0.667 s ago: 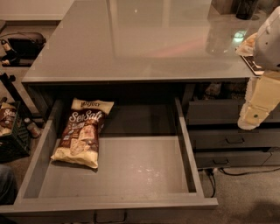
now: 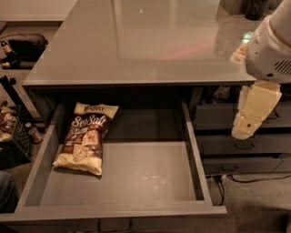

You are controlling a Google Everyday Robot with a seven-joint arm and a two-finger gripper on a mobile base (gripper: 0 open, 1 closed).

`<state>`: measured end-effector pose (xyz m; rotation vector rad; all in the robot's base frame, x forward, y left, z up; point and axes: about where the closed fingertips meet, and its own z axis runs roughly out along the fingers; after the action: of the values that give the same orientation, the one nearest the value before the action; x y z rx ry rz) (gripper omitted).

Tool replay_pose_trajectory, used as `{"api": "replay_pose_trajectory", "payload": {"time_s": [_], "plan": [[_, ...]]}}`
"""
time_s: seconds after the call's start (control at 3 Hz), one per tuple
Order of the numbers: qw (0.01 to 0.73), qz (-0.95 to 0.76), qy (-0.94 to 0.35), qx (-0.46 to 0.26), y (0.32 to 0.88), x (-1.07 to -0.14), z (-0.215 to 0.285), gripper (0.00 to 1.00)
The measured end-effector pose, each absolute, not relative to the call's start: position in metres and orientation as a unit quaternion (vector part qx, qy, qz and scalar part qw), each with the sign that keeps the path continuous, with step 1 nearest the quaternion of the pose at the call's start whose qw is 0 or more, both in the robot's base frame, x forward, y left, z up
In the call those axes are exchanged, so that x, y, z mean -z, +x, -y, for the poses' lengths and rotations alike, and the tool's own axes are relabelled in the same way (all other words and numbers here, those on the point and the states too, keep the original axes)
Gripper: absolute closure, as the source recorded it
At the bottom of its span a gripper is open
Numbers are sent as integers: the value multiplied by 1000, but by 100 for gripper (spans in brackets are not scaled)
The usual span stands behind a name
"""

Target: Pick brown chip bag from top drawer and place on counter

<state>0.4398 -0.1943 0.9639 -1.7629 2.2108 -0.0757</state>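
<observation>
The brown chip bag (image 2: 86,138) lies flat in the left part of the open top drawer (image 2: 150,182), its "Sea Salt" lettering facing up. The drawer is pulled out under the front edge of the glossy grey counter (image 2: 136,45). My gripper (image 2: 248,125) hangs at the right, in front of the narrower drawers, right of the top drawer's right wall and far from the bag. Its cream fingers point down and hold nothing that I can see.
Narrower grey drawers with dark handles (image 2: 243,145) stack at the right. A black crate (image 2: 11,136) holding a smaller dark snack bag stands on the floor at the left. A cable (image 2: 254,179) lies on the floor at the right. A dark object (image 2: 257,9) stands at the counter's far right.
My gripper and arm have shifted a little to the left, toward the open drawer. The bag and the drawer have not moved.
</observation>
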Motion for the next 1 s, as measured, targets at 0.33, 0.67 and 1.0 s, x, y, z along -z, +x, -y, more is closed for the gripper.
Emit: {"api": "replay_pose_trajectory", "payload": {"time_s": [0.33,0.67,1.0], "plan": [[148,-753,-641,15,447,-942,144,0],[133,-741,-658,-5,459,-918,91,0],[133,-741,-658,-5,459,-918,91,0]]}}
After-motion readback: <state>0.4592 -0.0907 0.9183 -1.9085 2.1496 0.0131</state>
